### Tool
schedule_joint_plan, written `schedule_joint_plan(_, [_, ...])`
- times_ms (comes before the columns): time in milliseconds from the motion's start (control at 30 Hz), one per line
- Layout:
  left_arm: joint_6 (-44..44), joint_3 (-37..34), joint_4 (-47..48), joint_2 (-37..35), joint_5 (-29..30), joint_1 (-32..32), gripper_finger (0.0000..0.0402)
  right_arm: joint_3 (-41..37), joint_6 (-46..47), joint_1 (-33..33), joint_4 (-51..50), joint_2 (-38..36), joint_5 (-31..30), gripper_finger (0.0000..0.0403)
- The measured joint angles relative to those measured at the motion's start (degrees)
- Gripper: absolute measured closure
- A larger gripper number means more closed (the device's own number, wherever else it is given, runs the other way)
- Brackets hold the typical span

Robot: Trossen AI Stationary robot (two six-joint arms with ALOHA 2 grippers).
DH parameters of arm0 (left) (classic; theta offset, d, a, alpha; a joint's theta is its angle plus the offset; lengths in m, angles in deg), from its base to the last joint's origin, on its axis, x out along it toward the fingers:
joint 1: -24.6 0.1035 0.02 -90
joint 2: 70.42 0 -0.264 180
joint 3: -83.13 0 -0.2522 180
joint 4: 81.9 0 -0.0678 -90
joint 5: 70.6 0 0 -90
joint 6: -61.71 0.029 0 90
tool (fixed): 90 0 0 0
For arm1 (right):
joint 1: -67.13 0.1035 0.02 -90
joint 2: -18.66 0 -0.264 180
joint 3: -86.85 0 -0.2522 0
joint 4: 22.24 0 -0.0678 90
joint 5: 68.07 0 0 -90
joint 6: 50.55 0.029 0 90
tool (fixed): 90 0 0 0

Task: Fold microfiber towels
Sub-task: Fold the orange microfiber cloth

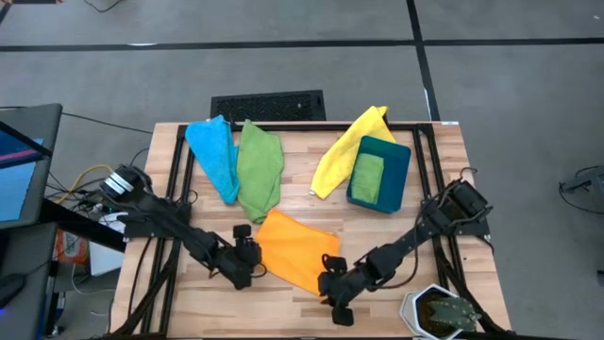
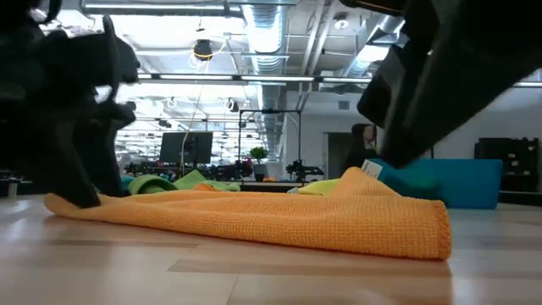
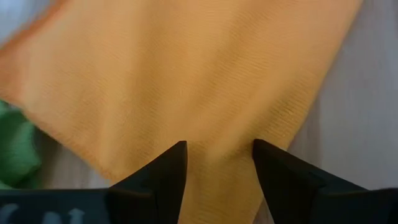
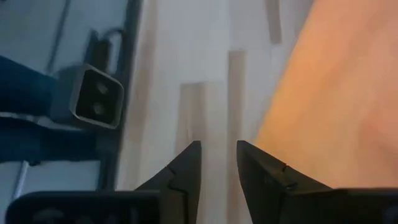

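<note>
An orange towel (image 1: 294, 247) lies flat on the wooden table near the front middle, its right end raised in a small hump (image 2: 364, 178). My left gripper (image 1: 247, 257) is open at the towel's left edge, and cloth shows between its fingers (image 3: 219, 152). My right gripper (image 1: 332, 288) is open by a narrow gap at the towel's near right corner, over bare wood beside the cloth's edge (image 4: 217, 146). A blue towel (image 1: 215, 156), a green towel (image 1: 260, 170) and a yellow towel (image 1: 344, 151) lie farther back. Another green towel (image 1: 366, 178) lies in the teal bin (image 1: 401, 165). My left gripper comes down slanting from the table's left, and its open fingers (image 3: 168, 174) stand on either side of the orange towel's left edge (image 3: 217, 168). I cannot tell whether they touch the cloth, which lies flat on the table.
A potted plant (image 1: 444, 312) stands at the near right corner, close to my right arm. Black frame rails (image 1: 179, 161) run along the table's left and right sides. A black grille (image 1: 267, 104) lies at the far edge. Bare wood shows along the front edge.
</note>
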State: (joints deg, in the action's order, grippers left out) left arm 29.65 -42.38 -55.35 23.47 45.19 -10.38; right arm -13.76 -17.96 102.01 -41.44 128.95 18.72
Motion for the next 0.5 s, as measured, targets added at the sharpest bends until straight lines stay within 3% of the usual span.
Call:
schedule_joint_plan(167, [-1.66, 0.28, -0.12, 2.52, 0.18, 0.00, 0.0223, 0.68, -0.08, 1.21, -2.26, 2.03, -0.41, 0.0280])
schedule_joint_plan(500, [-2.27, 0.12, -4.63, 2.30, -6.07, 0.04, 0.0223, 1.00, 3.69, 1.17, -3.47, 5.67, -2.30, 0.0284])
